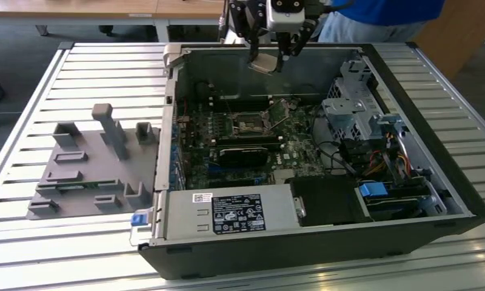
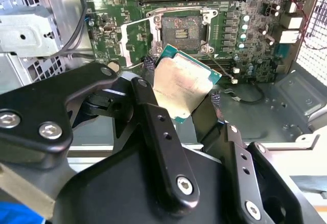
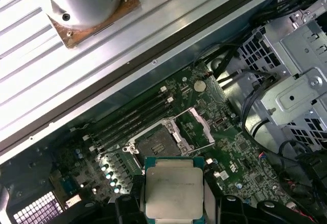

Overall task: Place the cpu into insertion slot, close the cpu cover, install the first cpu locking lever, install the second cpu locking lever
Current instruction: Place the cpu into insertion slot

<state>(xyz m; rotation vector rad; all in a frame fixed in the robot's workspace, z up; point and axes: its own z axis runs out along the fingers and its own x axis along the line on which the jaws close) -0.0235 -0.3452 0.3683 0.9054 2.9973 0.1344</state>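
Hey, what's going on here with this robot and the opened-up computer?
A robot arm's gripper holds the cpu by its edges, in the air over the open computer case. Below it, the insertion slot is bare and the cpu cover is swung open beside it. The cpu is not seated yet and the cpu cover is not closed.

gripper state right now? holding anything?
Gripper: shut on the cpu, held in the air; the insertion slot is empty.
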